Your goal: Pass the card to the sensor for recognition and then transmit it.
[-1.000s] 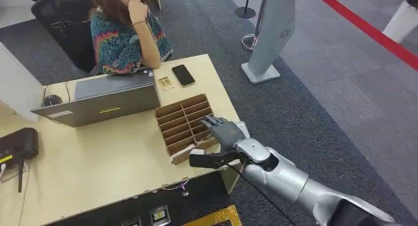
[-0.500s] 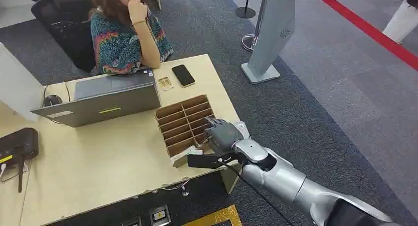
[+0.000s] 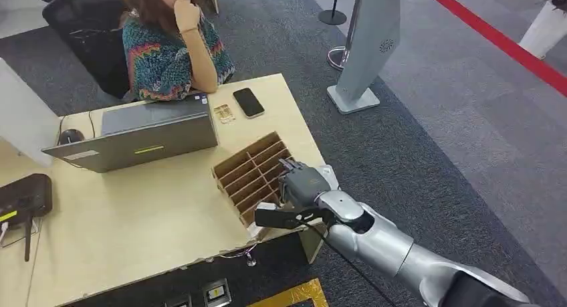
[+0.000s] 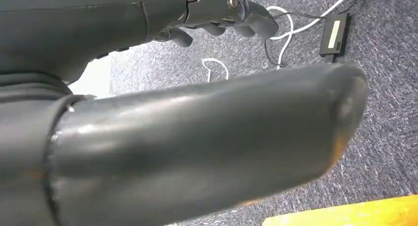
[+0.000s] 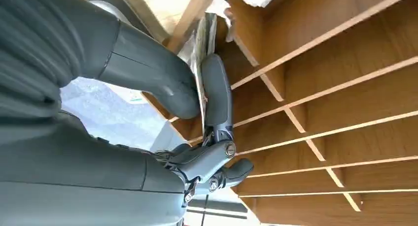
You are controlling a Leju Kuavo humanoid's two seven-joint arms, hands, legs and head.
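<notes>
The right arm reaches in from about 5 o'clock in the head view, forearm stretched toward the desk's near right corner, with the right hand [image 3: 302,182] lying over the near end of the wooden card rack [image 3: 251,175]. In the right wrist view the thumb and one dark finger [image 5: 215,90] press together on a thin card [image 5: 201,63] seen edge-on, so this hand is pinching the card right at the rack's slots; the remaining fingers curl below. The left hand [image 4: 217,9] hangs over grey carpet with its fingers loosely bent and nothing in them, and a white cable [image 4: 283,26] and a dark adapter lie on the floor beyond it.

One rack stands on the desk [image 3: 134,220], skewed to the desk edge, with two columns of divided slots. The other slots in view hold no cards.

Also on the desk: one open laptop [image 3: 137,136] at about 10 o'clock from the rack, one black phone [image 3: 248,101] at 12 o'clock, one small tan card-sized item [image 3: 223,113] just beside the phone, and one black device [image 3: 23,196] at the far left edge. One person [image 3: 170,43] sits behind the laptop, a hand raised to the chin.
</notes>
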